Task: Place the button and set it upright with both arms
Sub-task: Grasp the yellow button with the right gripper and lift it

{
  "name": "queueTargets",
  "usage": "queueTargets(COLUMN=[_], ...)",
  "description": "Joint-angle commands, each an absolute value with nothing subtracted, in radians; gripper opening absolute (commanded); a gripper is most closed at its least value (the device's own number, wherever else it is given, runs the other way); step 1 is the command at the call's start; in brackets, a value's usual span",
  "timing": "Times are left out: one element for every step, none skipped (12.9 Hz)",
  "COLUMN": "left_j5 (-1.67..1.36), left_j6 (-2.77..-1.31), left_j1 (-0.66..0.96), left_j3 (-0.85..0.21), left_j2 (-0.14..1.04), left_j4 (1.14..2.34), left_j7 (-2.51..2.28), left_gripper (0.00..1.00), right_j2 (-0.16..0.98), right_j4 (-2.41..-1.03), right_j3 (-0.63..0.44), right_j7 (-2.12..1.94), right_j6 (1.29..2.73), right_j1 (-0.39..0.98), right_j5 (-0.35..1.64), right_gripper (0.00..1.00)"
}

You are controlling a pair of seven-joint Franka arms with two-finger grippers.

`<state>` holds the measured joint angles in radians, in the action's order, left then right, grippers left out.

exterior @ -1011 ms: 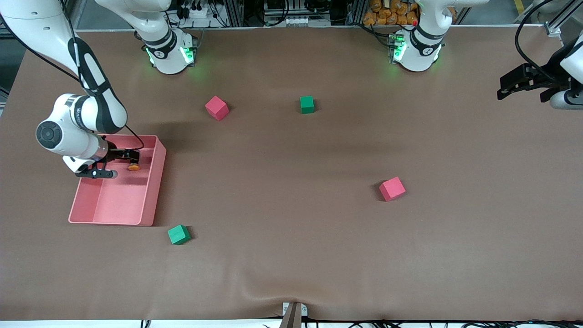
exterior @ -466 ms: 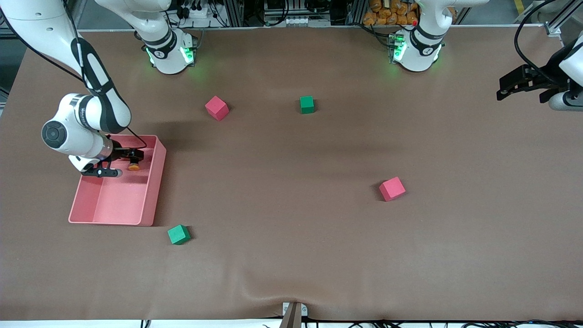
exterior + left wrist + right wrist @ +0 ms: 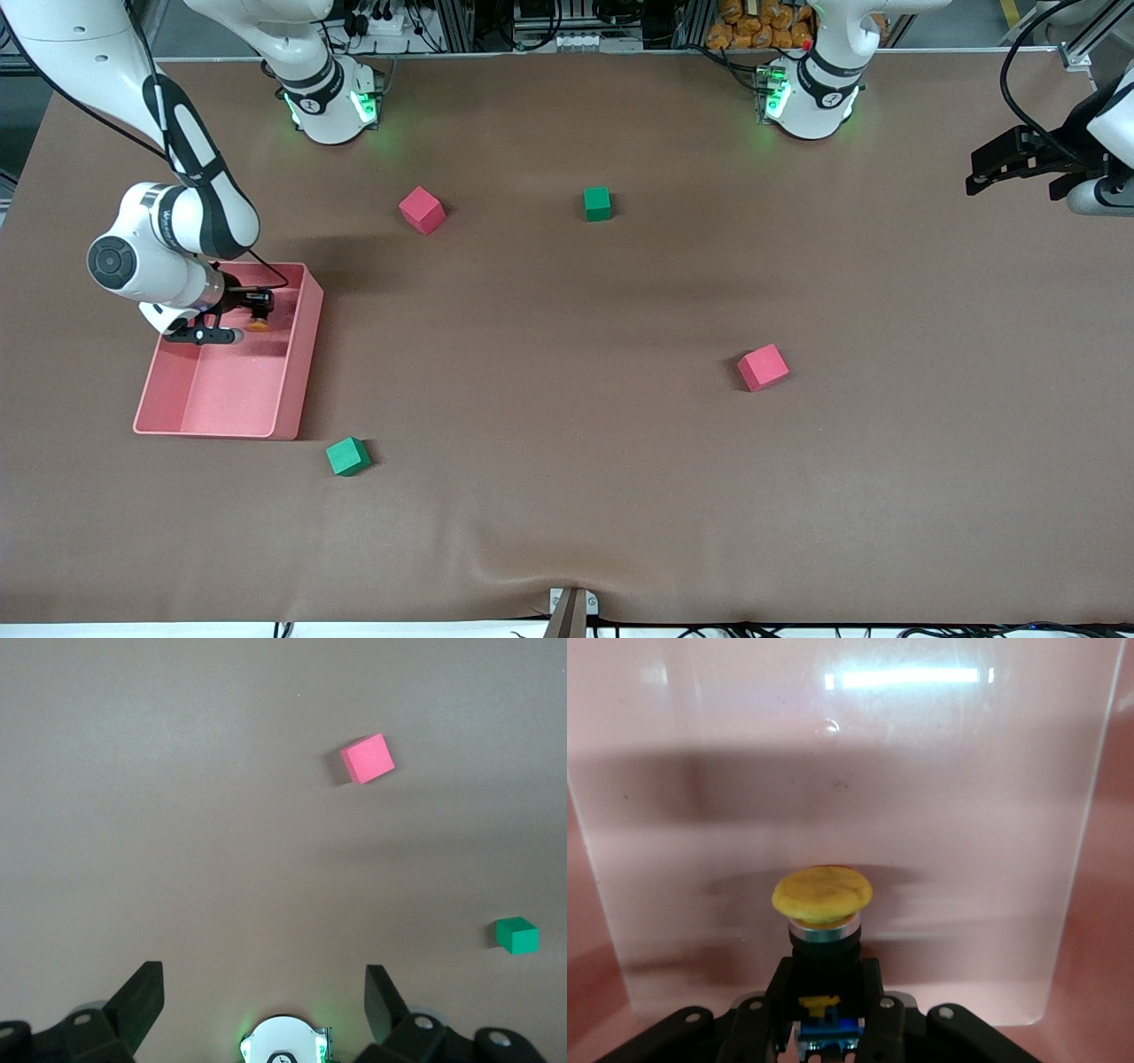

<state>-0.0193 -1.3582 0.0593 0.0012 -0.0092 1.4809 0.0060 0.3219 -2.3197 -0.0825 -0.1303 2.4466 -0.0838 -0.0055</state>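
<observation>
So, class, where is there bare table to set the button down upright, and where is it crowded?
Widest bare patch: mid-table, bordered by the pink bin, the green cube and the red cube. Crowded: inside the bin, where the right gripper holds the button. The left gripper waits, open, over the table's edge at its own end.

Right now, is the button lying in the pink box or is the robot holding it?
Held. The right gripper is shut on the button, over the pink tray.

Orange-capped button (image 3: 822, 895) (black-and-blue body) held sideways over the pink tray (image 3: 292, 390).
</observation>
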Motion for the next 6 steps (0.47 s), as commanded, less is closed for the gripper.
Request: queueTargets(left_j5=[-0.015, -0.015, -0.015, -0.015, -0.015, -0.015], left_j6=[-1.344, -1.344, -1.344, -1.344, -1.344, -1.344], left_j1=[0.057, 0.057, 0.058, 0.057, 0.057, 0.057], left_j3=[-0.003, -0.003, -0.003, -0.002, -0.003, -0.003], left_j2=[-0.009, -0.008, -0.009, -0.009, -0.009, -0.009], left_j4=[1.468, 1.47, 1.47, 1.468, 1.468, 1.468], left_j7=[0.006, 0.006, 0.006, 0.006, 0.006, 0.006], left_gripper=[1.0, 1.0, 1.0, 1.0, 1.0, 1.0], right_j2=[0.298, 0.284, 0.269, 0.25, 0.247, 0.252], right_j4=[-2.281, -2.252, -2.206, -2.136, -2.037, -1.946], right_j3=[-0.084, -0.084, -0.084, -0.084, -0.084, -0.083], right_j7=[-0.161, -0.196, -0.256, -0.303, -0.323, -0.342], right_j6=[2.427, 2.395, 2.326, 2.216, 2.081, 1.975], right_j1=[-0.055, -0.057, -0.06, -0.06, -0.055, -0.039], right_j5=[0.009, 0.008, 0.008, 0.008, 0.008, 0.008], right_gripper=[0.0, 0.0, 0.0, 0.0, 0.0, 0.0])
